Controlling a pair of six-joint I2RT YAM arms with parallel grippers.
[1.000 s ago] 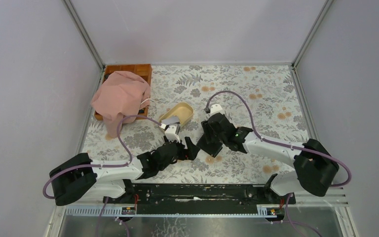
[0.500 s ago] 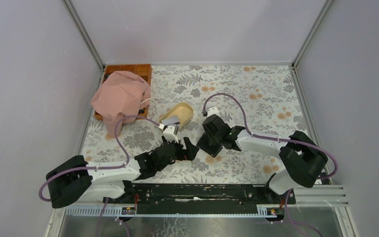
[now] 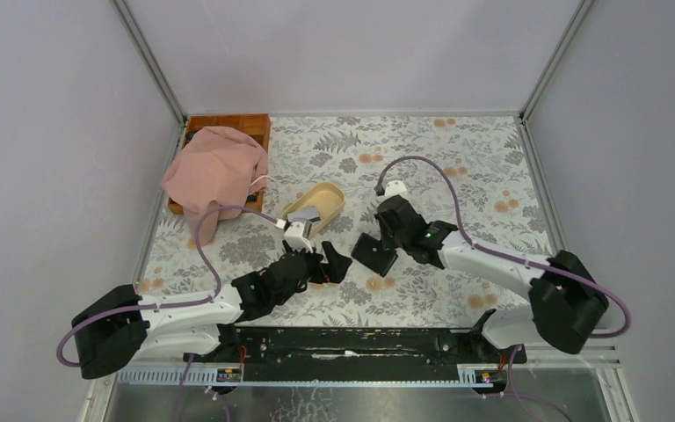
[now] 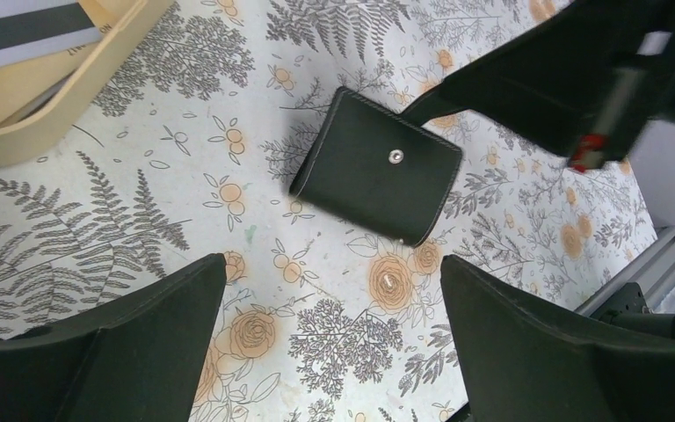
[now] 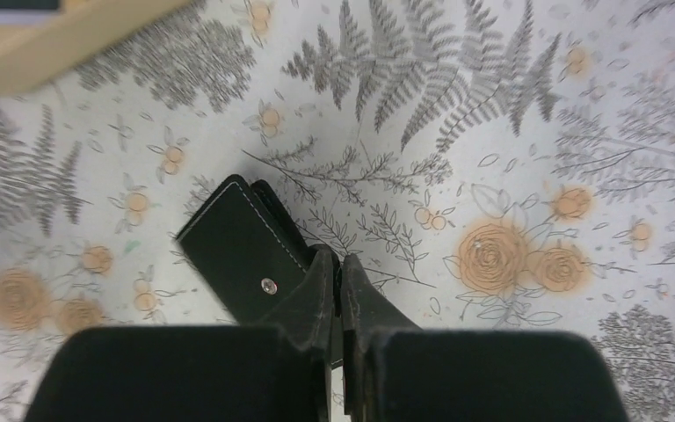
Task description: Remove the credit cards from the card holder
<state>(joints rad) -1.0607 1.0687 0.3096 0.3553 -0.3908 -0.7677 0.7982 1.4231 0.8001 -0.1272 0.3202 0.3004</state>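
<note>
The card holder (image 4: pixel 376 176) is a folded black wallet with a small metal stud, lying on the floral tablecloth; it also shows in the top view (image 3: pixel 372 252) and the right wrist view (image 5: pixel 239 253). My right gripper (image 5: pixel 336 283) is shut on the card holder's right edge, a thin strip of it pinched between the fingers. My left gripper (image 4: pixel 334 338) stands open just short of the holder, nothing between its fingers (image 4: pixel 105 352). A dark flat credit card (image 4: pixel 19 25) lies in the beige dish (image 4: pixel 48 110).
The beige oval dish (image 3: pixel 321 200) sits just behind my left gripper (image 3: pixel 328 264). At the back left a pink cloth (image 3: pixel 215 171) covers a wooden tray (image 3: pixel 246 123). The two arms reach close together at the table's middle.
My right gripper has closed on the card holder's edge, and its wrist has swung back and to the right. The left gripper has opened a little wider and crept to the left.
</note>
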